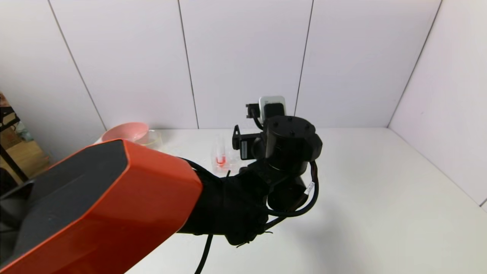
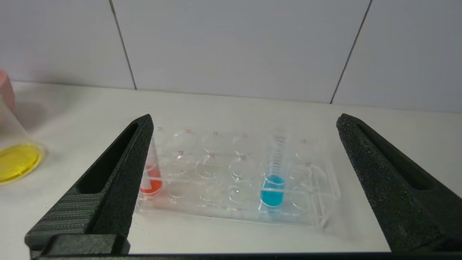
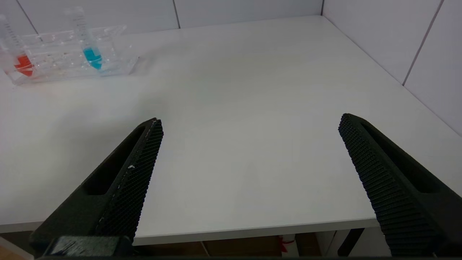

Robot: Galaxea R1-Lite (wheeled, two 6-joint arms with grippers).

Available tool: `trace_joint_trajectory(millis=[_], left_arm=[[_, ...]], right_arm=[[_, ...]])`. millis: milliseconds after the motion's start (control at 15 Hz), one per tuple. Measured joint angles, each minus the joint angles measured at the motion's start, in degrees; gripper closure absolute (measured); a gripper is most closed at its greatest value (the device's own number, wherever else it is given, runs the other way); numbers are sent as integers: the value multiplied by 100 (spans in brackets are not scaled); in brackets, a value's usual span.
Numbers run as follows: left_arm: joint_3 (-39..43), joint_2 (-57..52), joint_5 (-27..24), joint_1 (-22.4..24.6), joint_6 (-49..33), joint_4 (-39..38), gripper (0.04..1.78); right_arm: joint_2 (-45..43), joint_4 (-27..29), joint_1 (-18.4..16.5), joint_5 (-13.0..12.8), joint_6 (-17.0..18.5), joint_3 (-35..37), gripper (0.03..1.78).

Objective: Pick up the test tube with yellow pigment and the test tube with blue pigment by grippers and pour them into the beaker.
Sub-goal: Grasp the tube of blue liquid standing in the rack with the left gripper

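The test tube with blue pigment stands upright in the clear rack, long axis vertical and mouth up, toward the rack end opposite the orange-red tube. It is judged light, rigid, smooth and fragile; grip the bare wall above the rack. The left gripper hangs before the rack, jaws wide and empty; the right gripper, equally spread, waits well apart from the rack.

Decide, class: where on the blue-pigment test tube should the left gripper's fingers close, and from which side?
Probably the bare upper part of the test tube with blue pigment, above the rack. It stands upright, so come in level from the table's front edge, where the open left gripper already faces it.
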Motion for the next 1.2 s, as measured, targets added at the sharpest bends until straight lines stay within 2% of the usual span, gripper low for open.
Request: trace_joint_trajectory(millis=[200, 667, 1200], left_arm=[[-29, 441, -176, 199, -317, -7, 4], [-38, 866, -1069, 642, -599, -2, 4], [-796, 1462, -1218, 840, -750, 77, 4]], right_arm=[[0, 0, 0, 0, 0, 0, 4], [0, 0, 0, -2, 0, 0, 4], [0, -2, -5, 0, 0, 0, 4]])
